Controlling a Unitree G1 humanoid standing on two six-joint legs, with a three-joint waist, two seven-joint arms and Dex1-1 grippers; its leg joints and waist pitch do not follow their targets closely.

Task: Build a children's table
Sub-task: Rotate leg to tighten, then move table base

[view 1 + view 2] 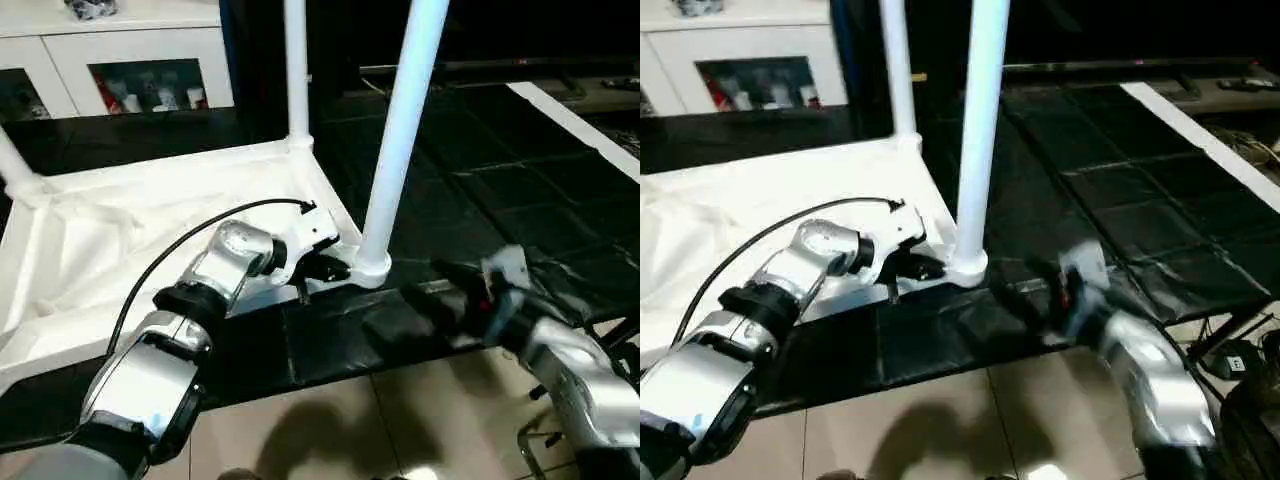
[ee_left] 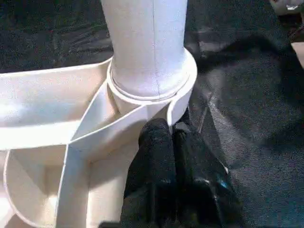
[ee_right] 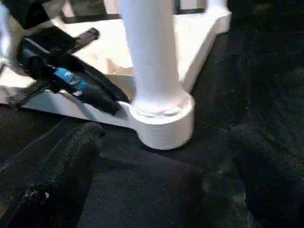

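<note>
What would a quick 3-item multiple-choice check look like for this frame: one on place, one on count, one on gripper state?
1. Where is the left gripper?
A. At the near corner socket
B. On the cabinet
C. On the bare floor

2. How many legs stand upright in the tabletop?
A. One
B. Three
C. Five

3. How is the right gripper?
A. Shut on a leg
B. Open, holding nothing
C. Shut on a cable

Key: 1 A, its shut fingers rest by the socket under the near leg. 2 B, three legs rise from corners. 3 B, its fingers are spread apart and clear of the socket.
</note>
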